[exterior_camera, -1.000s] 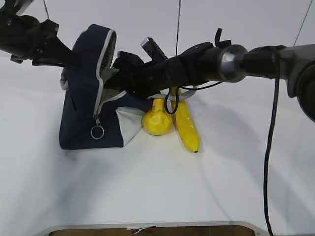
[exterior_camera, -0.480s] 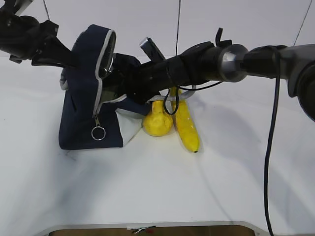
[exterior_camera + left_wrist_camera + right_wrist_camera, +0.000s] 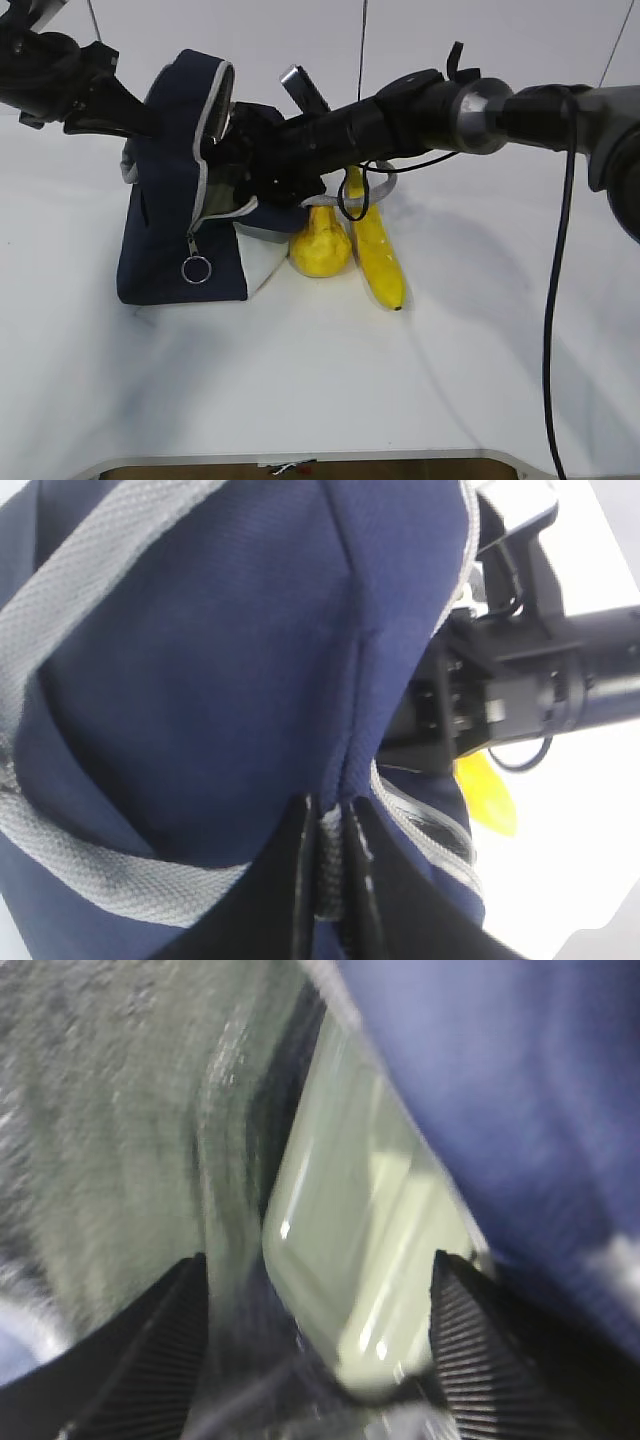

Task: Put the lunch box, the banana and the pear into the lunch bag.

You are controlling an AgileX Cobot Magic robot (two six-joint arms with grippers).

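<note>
The navy lunch bag (image 3: 165,225) stands at the left with its zip open. My left gripper (image 3: 138,122) is shut on the bag's top edge; the left wrist view shows its fingers (image 3: 300,880) pinching a grey seam of the bag (image 3: 200,660). My right gripper (image 3: 230,155) reaches into the bag's opening. In the right wrist view the right gripper (image 3: 315,1360) is open around the lunch box (image 3: 360,1250), which has a pale green lid, inside the silver lining. The pear (image 3: 320,250) and the banana (image 3: 376,255) lie on the table right of the bag, under the right arm.
The zip's ring pull (image 3: 196,268) hangs on the bag's front. A black cable (image 3: 548,300) hangs from the right arm. The table's front edge (image 3: 300,458) runs along the bottom. The banana's tip also shows in the left wrist view (image 3: 490,795).
My right arm has moved up slightly, opening its gripper wider in the bag's opening. The bag has shifted slightly left. The left gripper, pear and banana have not moved.
</note>
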